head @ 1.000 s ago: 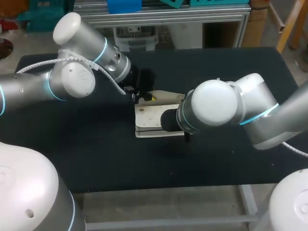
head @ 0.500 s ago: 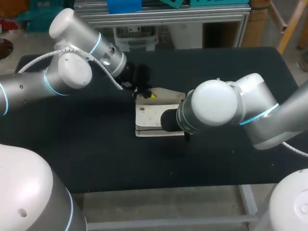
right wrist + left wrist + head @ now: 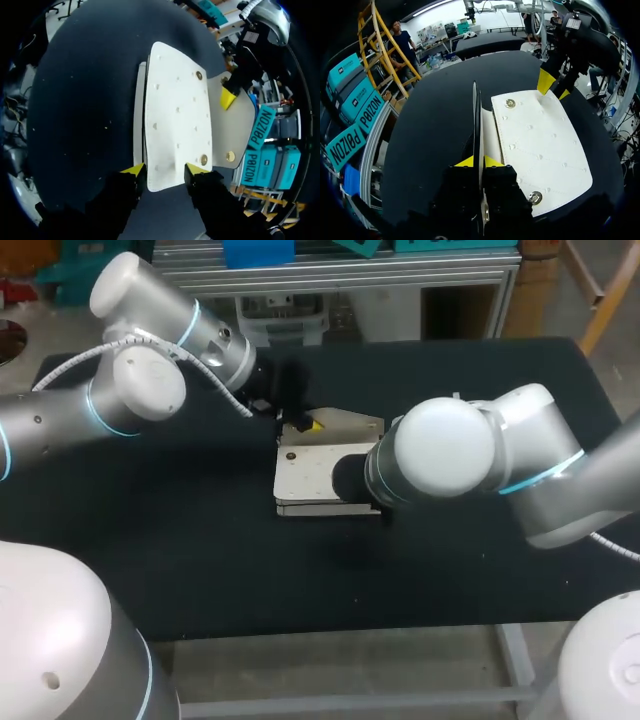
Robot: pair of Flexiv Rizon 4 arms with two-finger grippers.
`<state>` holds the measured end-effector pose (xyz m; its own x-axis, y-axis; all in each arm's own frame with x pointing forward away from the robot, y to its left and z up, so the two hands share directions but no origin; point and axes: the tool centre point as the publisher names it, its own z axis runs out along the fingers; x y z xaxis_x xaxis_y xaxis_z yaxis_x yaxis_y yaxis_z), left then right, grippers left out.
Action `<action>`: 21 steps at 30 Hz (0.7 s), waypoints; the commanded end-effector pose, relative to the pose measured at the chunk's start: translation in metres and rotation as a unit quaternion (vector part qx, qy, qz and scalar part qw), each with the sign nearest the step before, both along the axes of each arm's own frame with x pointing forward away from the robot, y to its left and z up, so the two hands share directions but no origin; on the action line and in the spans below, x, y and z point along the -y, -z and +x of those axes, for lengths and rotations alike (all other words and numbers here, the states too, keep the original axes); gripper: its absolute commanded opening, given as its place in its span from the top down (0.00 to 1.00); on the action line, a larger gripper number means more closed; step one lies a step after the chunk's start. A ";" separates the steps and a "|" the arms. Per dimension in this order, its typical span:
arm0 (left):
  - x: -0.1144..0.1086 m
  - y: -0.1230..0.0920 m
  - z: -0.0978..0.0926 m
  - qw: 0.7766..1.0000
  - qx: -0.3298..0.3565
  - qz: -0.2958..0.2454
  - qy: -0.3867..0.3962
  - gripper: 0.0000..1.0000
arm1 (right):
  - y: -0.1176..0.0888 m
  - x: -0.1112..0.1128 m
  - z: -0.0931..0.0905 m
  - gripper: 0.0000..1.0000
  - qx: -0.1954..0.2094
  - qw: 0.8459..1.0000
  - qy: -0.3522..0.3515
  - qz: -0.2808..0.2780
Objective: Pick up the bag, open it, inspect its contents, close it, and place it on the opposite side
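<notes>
White bag (image 3: 540, 145), flap (image 3: 475, 117) in left tool (image 3: 479, 161).

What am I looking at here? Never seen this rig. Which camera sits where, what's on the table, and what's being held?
Two robot arms work at a black table. The wide picture comes from a fixed camera above and behind them. In it the left arm enters from the left and the right arm from the right. The two round pictures come from a camera on each wrist, looking out along that arm's hand. On the table lies a flat white bag with metal snaps. The left hand pinches the bag's flap, which stands raised on edge off the body. The right hand sits at the opposite side of the bag. It is opening, not gripping.
</notes>
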<state>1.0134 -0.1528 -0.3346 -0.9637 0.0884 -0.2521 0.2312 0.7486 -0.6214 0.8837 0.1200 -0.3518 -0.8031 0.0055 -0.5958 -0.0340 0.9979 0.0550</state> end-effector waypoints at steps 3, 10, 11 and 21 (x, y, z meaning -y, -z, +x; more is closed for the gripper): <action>-0.008 -0.026 -0.012 1.000 0.008 0.009 -0.026 1.00 | -0.049 0.006 -0.020 0.00 0.014 1.000 0.015 0.013; -0.011 -0.043 -0.020 0.999 0.002 0.019 -0.038 1.00 | -0.081 0.008 -0.024 0.00 0.046 0.998 0.014 0.028; -0.011 -0.046 -0.021 0.999 0.000 0.019 -0.038 1.00 | -0.084 0.009 -0.024 0.00 0.051 0.998 0.015 0.029; -0.009 -0.076 -0.035 0.999 -0.014 0.019 -0.047 1.00 | -0.103 0.009 -0.021 1.00 0.066 0.997 0.015 0.042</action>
<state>0.9822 -0.1476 -0.2694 -0.9750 0.0116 -0.2218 0.1473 0.7813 -0.6065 0.8633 0.1141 -0.2520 -0.7168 0.0809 -0.6926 -0.0112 0.9918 0.1274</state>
